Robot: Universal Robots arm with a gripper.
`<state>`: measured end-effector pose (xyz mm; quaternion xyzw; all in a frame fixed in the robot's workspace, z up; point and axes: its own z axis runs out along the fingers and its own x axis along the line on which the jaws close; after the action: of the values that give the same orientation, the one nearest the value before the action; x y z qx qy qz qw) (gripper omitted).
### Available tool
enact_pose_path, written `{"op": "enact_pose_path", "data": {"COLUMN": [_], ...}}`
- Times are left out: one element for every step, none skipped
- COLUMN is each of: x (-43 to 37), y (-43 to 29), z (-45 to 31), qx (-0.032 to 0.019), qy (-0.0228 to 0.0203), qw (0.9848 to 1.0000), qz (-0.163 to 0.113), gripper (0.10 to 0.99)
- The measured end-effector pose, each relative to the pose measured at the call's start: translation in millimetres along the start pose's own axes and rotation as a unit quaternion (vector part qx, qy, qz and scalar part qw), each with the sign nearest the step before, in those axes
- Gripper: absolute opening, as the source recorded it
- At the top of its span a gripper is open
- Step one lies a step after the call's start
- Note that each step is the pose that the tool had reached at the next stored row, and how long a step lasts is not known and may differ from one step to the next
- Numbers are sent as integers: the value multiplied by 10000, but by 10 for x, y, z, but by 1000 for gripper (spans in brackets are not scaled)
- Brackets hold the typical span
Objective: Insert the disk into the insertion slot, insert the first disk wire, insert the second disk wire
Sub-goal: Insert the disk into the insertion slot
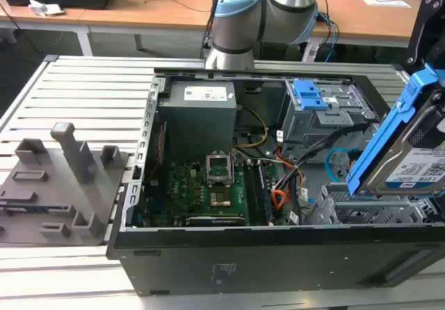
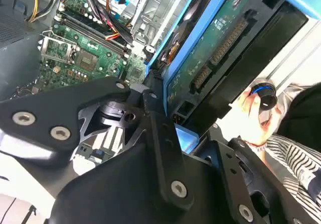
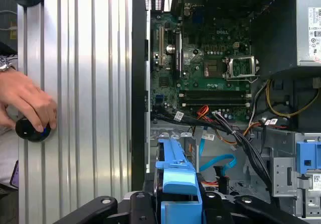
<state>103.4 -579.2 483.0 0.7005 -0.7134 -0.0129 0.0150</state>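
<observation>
Gripper (image 3: 178, 206) clenched on the disk (image 1: 417, 158), held tilted above the insertion slot (image 1: 361, 211) at the exterior view's right; entering askew, its blue carrier could jam on the cage rim.

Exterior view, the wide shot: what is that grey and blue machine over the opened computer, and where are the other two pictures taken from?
That is a robot arm, beyond an open computer case resting on a slatted metal table. The exterior view comes from a camera off the arm; both wrist views come from cameras riding near its wrist. Its jaws hold the disk, a silver drive in a blue frame, tilted over the low grey cage at the exterior view's right. A green circuit board lies inside the case. In the first wrist view a person's hand holds a small dark knob.
</observation>
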Motion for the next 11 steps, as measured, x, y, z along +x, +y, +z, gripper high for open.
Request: {"op": "enact_pose_path", "data": {"x": [0, 0, 0, 0, 0, 0, 0, 0, 0, 0, 0], "y": [0, -1, -1, -2, -2, -3, -2, -3, -3, -3, -3], "z": [10, 28, 38, 49, 57, 66, 70, 75, 79, 83, 87], "qx": [0, 0, 0, 0, 0, 0, 0, 0, 0, 0, 0], "qy": [0, 0, 0, 0, 1, 0, 0, 0, 0, 0, 0], "qw": [10000, 10000, 10000, 10000, 10000, 10000, 10000, 10000, 10000, 10000, 10000], "qz": [0, 0, 0, 0, 0, 0, 0, 0, 0, 0, 0], "gripper": [365, 365, 365, 365, 365, 365, 365, 365, 365, 365, 365]}}
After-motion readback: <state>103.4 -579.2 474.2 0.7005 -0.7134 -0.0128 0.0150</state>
